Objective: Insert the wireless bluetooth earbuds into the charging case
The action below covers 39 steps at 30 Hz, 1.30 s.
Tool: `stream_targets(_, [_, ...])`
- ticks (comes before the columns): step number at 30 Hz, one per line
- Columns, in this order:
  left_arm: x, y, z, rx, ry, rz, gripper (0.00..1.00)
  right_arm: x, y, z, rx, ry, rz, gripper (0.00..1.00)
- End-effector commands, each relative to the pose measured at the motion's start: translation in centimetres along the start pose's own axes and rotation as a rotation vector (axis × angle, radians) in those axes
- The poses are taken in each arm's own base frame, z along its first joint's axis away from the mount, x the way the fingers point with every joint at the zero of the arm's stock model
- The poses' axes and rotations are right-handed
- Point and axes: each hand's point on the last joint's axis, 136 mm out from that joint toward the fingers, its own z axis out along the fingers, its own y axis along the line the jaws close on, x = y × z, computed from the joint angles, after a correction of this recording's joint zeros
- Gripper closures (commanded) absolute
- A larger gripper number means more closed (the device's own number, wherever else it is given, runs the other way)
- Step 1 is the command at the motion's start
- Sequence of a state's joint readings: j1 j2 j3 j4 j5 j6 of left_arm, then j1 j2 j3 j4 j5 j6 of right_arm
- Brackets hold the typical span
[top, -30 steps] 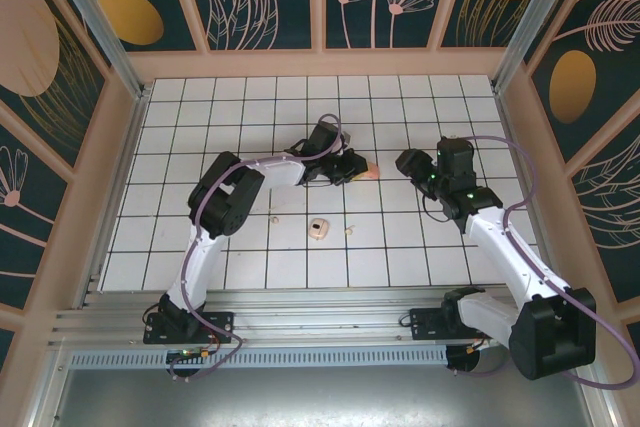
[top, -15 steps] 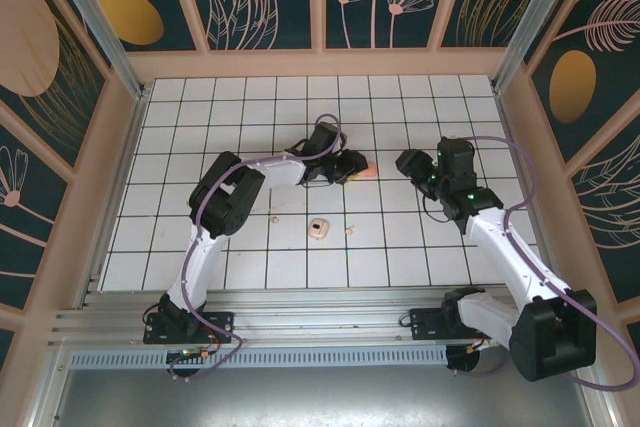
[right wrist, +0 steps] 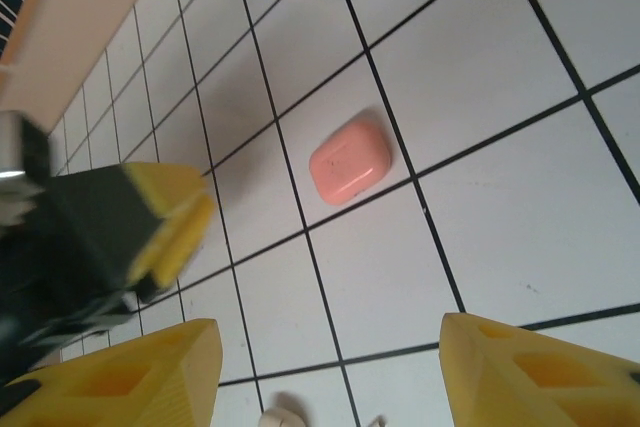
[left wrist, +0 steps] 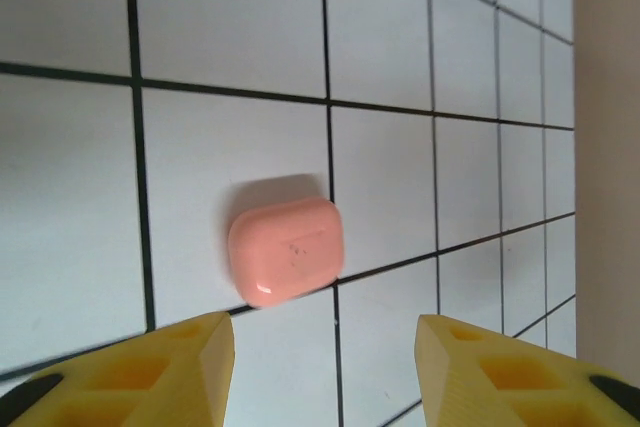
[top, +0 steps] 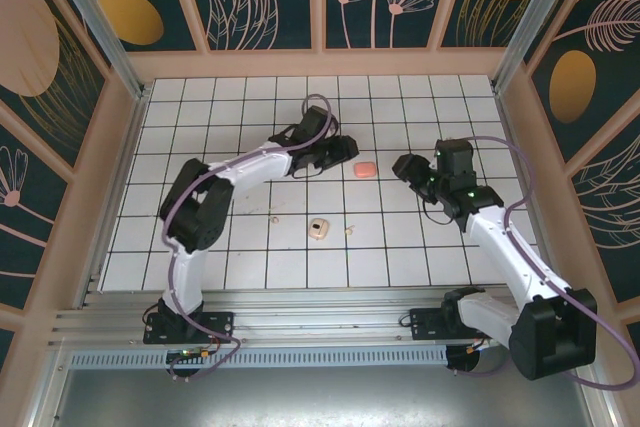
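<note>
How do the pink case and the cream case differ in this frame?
Colour: the pink case is salmon, the cream case off-white. State: the pink case lies shut; the cream case shows a dark spot on top and may be open. Place: the pink case sits farther back on the tiled table, the cream case nearer its front edge. Both are small and rounded.

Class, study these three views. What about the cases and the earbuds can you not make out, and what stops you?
- Pink case, left wrist view: seen from above, and its closed shell hides whether any earbuds sit inside.
- Cream case, top view: too small to tell whether its slots are filled.
- Loose earbuds, top view: mere specks on the tiles, so their shape and the way they lie cannot be read.
</note>
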<state>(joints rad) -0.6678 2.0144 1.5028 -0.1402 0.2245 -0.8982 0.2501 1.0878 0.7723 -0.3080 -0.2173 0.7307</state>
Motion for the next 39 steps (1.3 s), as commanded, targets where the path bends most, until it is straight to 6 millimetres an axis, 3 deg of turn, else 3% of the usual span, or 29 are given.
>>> stream_targets(1, [-0.3,0.9,-4.4,-0.098,-0.039,0.085,0.50,0.9,0.9,-0.1,-0.004,0.085,-0.023,0.40])
stream_targets(6, [2.1,2.6,-7.9,-0.186,0.039,0.172,0.51,3.9,1.7,0.2,0.025,0.168,-0.054,0.40])
stream_targets(12, [6.4,5.5,-9.6,-0.333,0.202,0.260,0.50,5.3,3.1,0.0,-0.004,0.172,-0.036,0.40])
stream_targets(24, [12.5,8.5,-6.2,-0.452,0.409,0.328,0.49,5.5,2.4,-1.1,0.013,0.118,-0.023,0.39])
stream_targets(30, [13.7,10.1,-5.9,-0.506,0.445,0.320,0.47,5.8,2.0,-1.5,0.005,0.110,-0.014,0.39])
stream_targets(39, [15.8,10.3,-4.8,-0.489,0.503,0.311,0.47,5.7,1.7,-1.5,0.000,0.101,-0.018,0.39])
